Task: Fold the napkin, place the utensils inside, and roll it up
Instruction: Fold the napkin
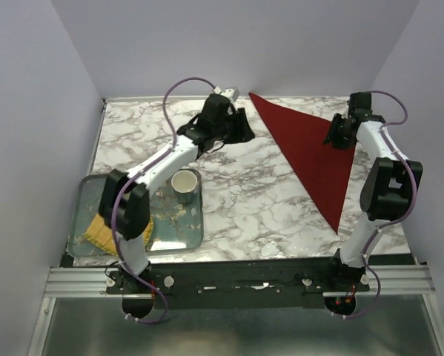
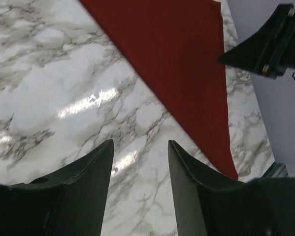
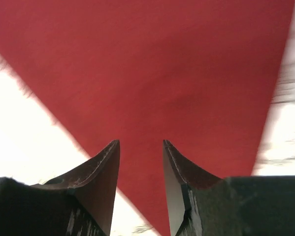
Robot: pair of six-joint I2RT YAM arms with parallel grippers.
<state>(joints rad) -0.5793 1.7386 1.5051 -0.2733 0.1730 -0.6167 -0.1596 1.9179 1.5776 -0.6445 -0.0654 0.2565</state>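
Observation:
The dark red napkin (image 1: 310, 152) lies flat on the marble table as a triangle at the right, one tip at the back, one toward the front. My left gripper (image 1: 244, 132) hovers beside its back-left tip, open over bare marble (image 2: 140, 142), with the napkin (image 2: 181, 64) ahead of it. At the cloth's right corner my right gripper (image 1: 334, 133) is open just above the napkin (image 3: 162, 73), nothing between its fingers (image 3: 141, 142). The utensils are out of view.
A green tray (image 1: 88, 194) sits at the front left, holding a pale cup (image 1: 184, 183) and a yellow woven mat (image 1: 103, 233), partly under the left arm. My right arm (image 2: 270, 44) shows in the left wrist view's top right corner. Walls enclose the table.

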